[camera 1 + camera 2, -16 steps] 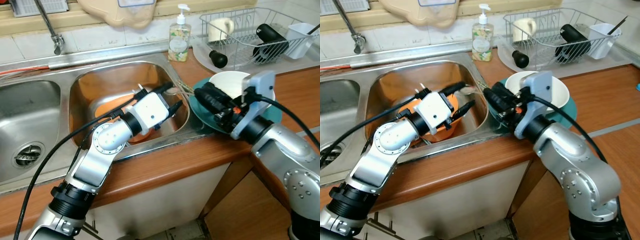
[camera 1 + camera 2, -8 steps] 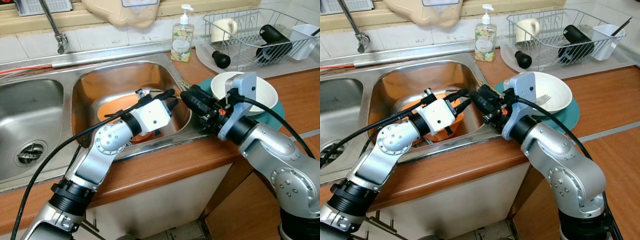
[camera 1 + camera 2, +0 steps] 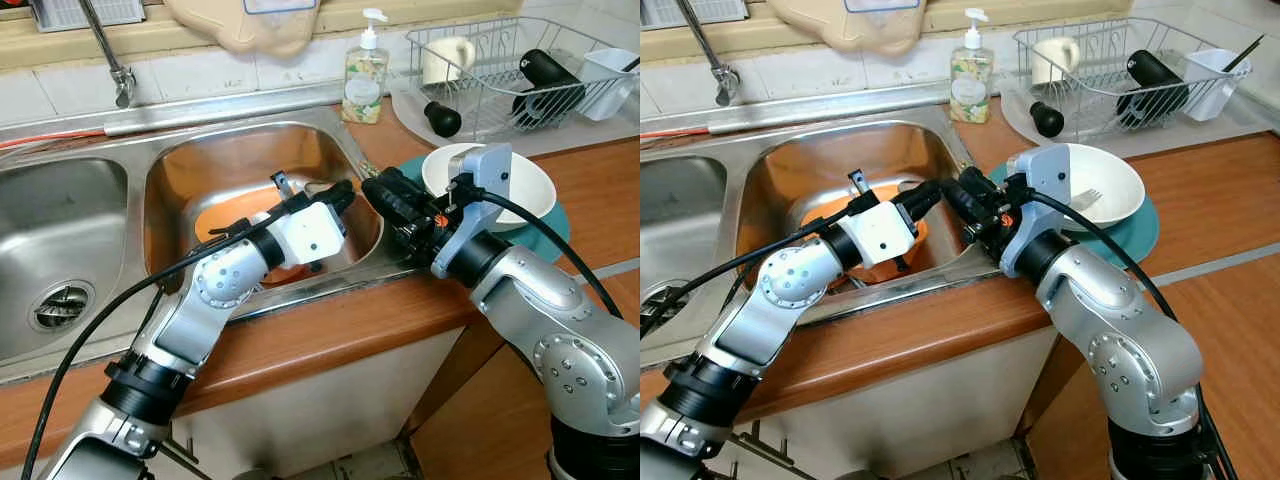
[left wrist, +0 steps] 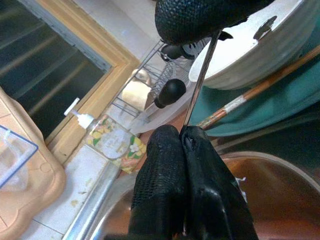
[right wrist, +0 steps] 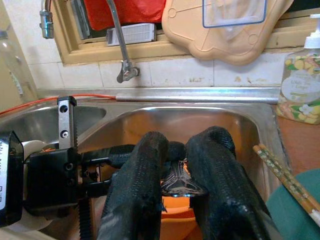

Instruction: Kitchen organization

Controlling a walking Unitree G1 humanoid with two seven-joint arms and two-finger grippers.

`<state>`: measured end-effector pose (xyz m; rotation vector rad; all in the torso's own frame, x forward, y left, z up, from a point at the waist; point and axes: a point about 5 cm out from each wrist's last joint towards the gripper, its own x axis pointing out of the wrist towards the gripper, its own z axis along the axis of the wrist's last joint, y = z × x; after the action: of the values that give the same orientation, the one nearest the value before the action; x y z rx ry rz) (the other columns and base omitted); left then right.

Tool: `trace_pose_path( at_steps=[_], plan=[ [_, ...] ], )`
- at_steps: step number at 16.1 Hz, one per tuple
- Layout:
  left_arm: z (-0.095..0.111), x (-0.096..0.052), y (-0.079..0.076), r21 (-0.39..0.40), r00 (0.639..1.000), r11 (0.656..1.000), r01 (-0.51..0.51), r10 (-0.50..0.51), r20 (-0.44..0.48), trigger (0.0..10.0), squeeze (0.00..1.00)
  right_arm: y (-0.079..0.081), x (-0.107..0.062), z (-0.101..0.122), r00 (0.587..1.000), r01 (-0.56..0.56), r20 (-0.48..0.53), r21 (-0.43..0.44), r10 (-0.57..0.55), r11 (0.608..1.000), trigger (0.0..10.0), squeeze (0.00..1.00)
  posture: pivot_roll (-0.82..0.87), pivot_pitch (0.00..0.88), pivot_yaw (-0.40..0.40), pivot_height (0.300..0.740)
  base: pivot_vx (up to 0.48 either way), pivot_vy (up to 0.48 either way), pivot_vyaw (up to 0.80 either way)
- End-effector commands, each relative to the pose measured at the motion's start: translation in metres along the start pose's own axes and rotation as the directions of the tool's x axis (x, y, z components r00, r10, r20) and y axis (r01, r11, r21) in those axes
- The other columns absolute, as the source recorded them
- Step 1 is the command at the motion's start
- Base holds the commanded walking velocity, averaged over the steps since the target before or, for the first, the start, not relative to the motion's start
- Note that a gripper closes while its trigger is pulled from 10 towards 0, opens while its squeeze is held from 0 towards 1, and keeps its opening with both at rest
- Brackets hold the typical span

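Both grippers meet right over the right-hand stainless steel sink basin (image 3: 330,165), near its edge by the wooden bench (image 3: 600,190). The left gripper (image 4: 186,137) has its fingers (image 4: 160,165) squeezed tight together on a thin metal utensil handle (image 4: 200,80), and the right gripper (image 3: 385,195) has its fingers loosely around the other end of that same handle. In the right wrist view its two fingers (image 5: 140,165) sit a bit apart with a patterned metal piece (image 5: 179,182) between them, above an orange bowl (image 3: 902,215) in the basin. A white ceramic bowl (image 3: 1110,185) sits on a teal plate (image 3: 1140,235) just beside them, with wooden chopsticks (image 5: 287,182) lying there.
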<state>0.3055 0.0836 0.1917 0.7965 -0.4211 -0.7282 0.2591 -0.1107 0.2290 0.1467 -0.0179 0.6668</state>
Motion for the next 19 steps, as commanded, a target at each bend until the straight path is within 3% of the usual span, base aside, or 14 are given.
trace_pose_path(
  at_steps=[1, 2, 3, 4, 5, 6, 8, 9, 10, 12, 15, 16, 18, 19],
  plan=[
    [-0.007, 0.000, 0.006, 0.014, 0.999, 1.000, -0.028, 0.028, -0.043, 0.0, 0.00, 0.005, 0.003, 0.001, 1.000, -0.023, -0.003, 0.000, 0.023, 1.000, 0.0, 0.00, -0.18, 0.000, 0.046, 0.740, 0.000, 0.000, 0.00],
    [-0.008, 0.001, 0.008, 0.022, 0.998, 0.999, -0.035, 0.036, -0.042, 0.0, 0.00, 0.005, 0.003, 0.001, 1.000, -0.021, -0.002, 0.001, 0.021, 1.000, 0.0, 0.00, -0.18, 0.000, 0.049, 0.740, 0.000, 0.000, 0.00],
    [-0.008, 0.001, 0.009, 0.027, 0.998, 0.999, -0.038, 0.039, -0.041, 0.0, 0.00, 0.005, 0.003, 0.001, 1.000, -0.018, -0.003, -0.002, 0.018, 1.000, 3.8, 0.00, -0.18, 0.000, 0.050, 0.740, 0.000, 0.000, 0.00],
    [-0.008, 0.002, 0.009, 0.031, 0.998, 0.999, -0.039, 0.040, -0.039, 0.0, 0.00, 0.004, 0.003, 0.000, 1.000, -0.007, -0.007, -0.009, 0.007, 1.000, 10.0, 0.00, -0.18, 0.000, 0.050, 0.740, 0.000, 0.000, 0.00],
    [-0.008, 0.002, 0.009, 0.036, 0.998, 0.999, -0.037, 0.039, -0.040, 0.0, 0.00, 0.003, 0.003, -0.001, 1.000, 0.011, -0.011, -0.011, -0.011, 1.000, 10.0, 0.14, -0.18, 0.000, 0.051, 0.740, 0.000, 0.000, 0.00],
    [-0.010, 0.001, 0.010, 0.043, 0.998, 0.998, -0.037, 0.038, -0.043, 0.0, 0.00, 0.000, 0.004, -0.001, 1.000, 0.029, -0.009, -0.001, -0.029, 1.000, 10.0, 1.00, -0.18, 0.000, 0.050, 0.740, 0.000, 0.000, 0.00],
    [-0.012, 0.000, 0.011, 0.050, 0.998, 0.998, -0.037, 0.040, -0.052, 0.0, 0.00, -0.001, 0.004, 0.000, 0.999, 0.039, -0.007, -0.013, -0.040, 0.999, 10.0, 1.00, -0.18, 0.000, 0.050, 0.740, 0.000, 0.000, 0.00],
    [-0.014, -0.001, 0.013, 0.057, 0.997, 0.998, -0.040, 0.043, -0.061, 0.0, 0.00, -0.002, 0.004, 0.001, 0.999, 0.047, -0.006, -0.027, -0.047, 0.999, 10.0, 0.34, -0.18, 0.000, 0.050, 0.740, 0.000, 0.000, 0.00],
    [-0.018, -0.003, 0.015, 0.066, 0.996, 0.997, -0.041, 0.046, -0.077, 0.0, 0.00, -0.002, 0.004, 0.001, 0.999, 0.047, -0.006, -0.038, -0.047, 0.998, 10.0, 0.00, -0.18, 0.000, 0.051, 0.740, 0.000, 0.000, 0.00],
    [-0.026, -0.007, 0.018, 0.081, 0.993, 0.996, -0.034, 0.043, -0.109, 0.0, 0.00, -0.002, 0.004, 0.002, 0.999, 0.042, -0.004, -0.049, -0.042, 0.998, 10.0, 0.00, -0.18, 0.000, 0.052, 0.740, 0.000, 0.000, 0.00],
    [-0.055, -0.015, 0.021, 0.096, 0.962, 0.995, 0.021, 0.006, -0.273, 0.0, 0.00, 0.001, 0.000, -0.001, 0.999, -0.006, -0.054, -0.093, 0.001, 0.996, 10.0, 0.00, -0.19, 0.000, 0.057, 0.740, 0.000, 0.000, 0.00],
    [-0.077, -0.021, 0.028, 0.091, 0.913, 0.995, 0.049, -0.008, -0.408, 0.0, 0.00, 0.004, -0.004, -0.008, 0.993, -0.050, -0.109, -0.125, 0.037, 0.991, 10.0, 0.00, -0.19, 0.000, 0.056, 0.740, 0.000, 0.000, 0.00],
    [-0.090, -0.021, 0.034, 0.066, 0.872, 0.996, 0.059, -0.019, -0.490, 0.0, 0.00, 0.004, -0.005, -0.015, 0.988, -0.056, -0.152, -0.138, 0.034, 0.989, 10.0, 0.00, -0.19, 0.000, 0.054, 0.740, 0.000, 0.000, 0.00],
    [-0.096, -0.019, 0.037, 0.052, 0.852, 0.996, 0.075, -0.037, -0.522, 1.8, 0.00, 0.004, -0.005, -0.019, 0.984, -0.048, -0.176, -0.148, 0.021, 0.988, 10.0, 0.00, -0.19, 0.000, 0.054, 0.740, 0.000, 0.000, 0.00]
  ],
)
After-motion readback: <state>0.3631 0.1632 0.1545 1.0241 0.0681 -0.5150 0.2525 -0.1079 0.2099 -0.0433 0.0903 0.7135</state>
